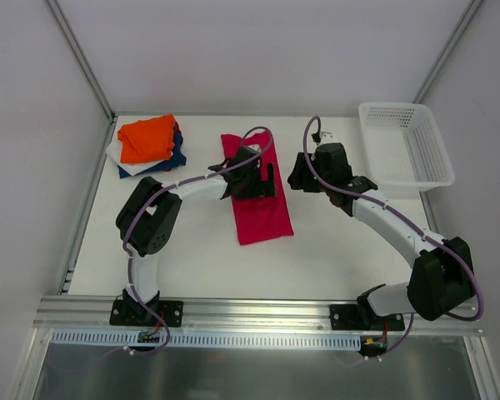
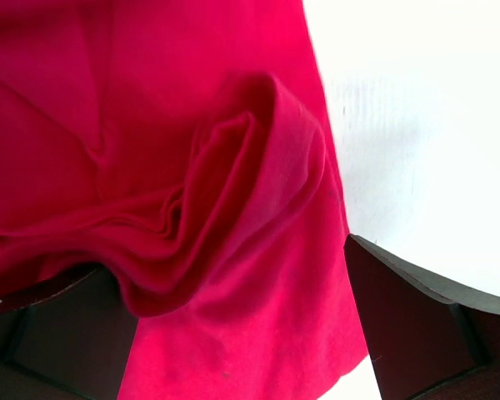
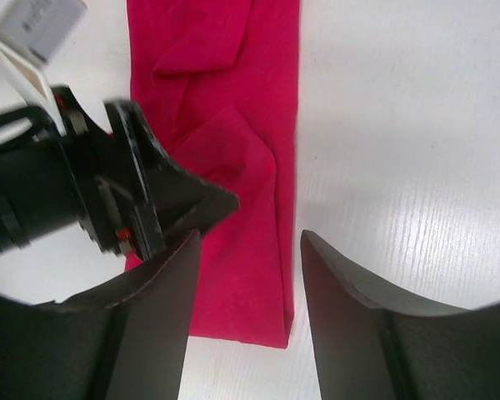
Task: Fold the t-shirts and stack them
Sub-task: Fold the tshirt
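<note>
Top external view: crimson t-shirt (image 1: pixel 263 218), a strip on the table (image 1: pixel 192 250), long axis near-to-far.
Left gripper (image 1: pixel 262 182), jaws spread wide, straddles its bunched middle; right gripper (image 1: pixel 298 177), jaws half-spread and empty, sits just beside its right edge.

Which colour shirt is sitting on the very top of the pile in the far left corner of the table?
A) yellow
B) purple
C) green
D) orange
D: the orange t-shirt lies on top, with the navy-blue one and the white one peeking out beneath it.
</note>
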`<action>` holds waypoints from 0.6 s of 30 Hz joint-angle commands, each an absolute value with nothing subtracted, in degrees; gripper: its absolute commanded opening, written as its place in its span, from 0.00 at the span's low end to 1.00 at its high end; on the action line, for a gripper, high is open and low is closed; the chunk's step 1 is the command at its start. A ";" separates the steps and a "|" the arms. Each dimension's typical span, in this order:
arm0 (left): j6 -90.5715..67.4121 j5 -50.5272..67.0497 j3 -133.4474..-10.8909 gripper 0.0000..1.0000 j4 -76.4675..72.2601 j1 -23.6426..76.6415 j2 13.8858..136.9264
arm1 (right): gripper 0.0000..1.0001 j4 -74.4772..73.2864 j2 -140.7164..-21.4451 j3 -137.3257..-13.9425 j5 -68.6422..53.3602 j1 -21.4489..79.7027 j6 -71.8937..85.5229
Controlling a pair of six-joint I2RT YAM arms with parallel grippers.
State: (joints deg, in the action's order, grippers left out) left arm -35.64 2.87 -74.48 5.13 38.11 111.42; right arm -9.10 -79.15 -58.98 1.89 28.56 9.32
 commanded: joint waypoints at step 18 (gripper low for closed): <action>-28.56 0.70 -73.57 0.99 6.33 26.46 104.78 | 0.55 -9.40 -77.96 -57.84 2.37 30.32 8.96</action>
State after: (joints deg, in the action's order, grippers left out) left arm -29.98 1.39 -75.48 5.34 27.22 110.15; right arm -9.32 -79.11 -58.26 1.93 30.04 9.32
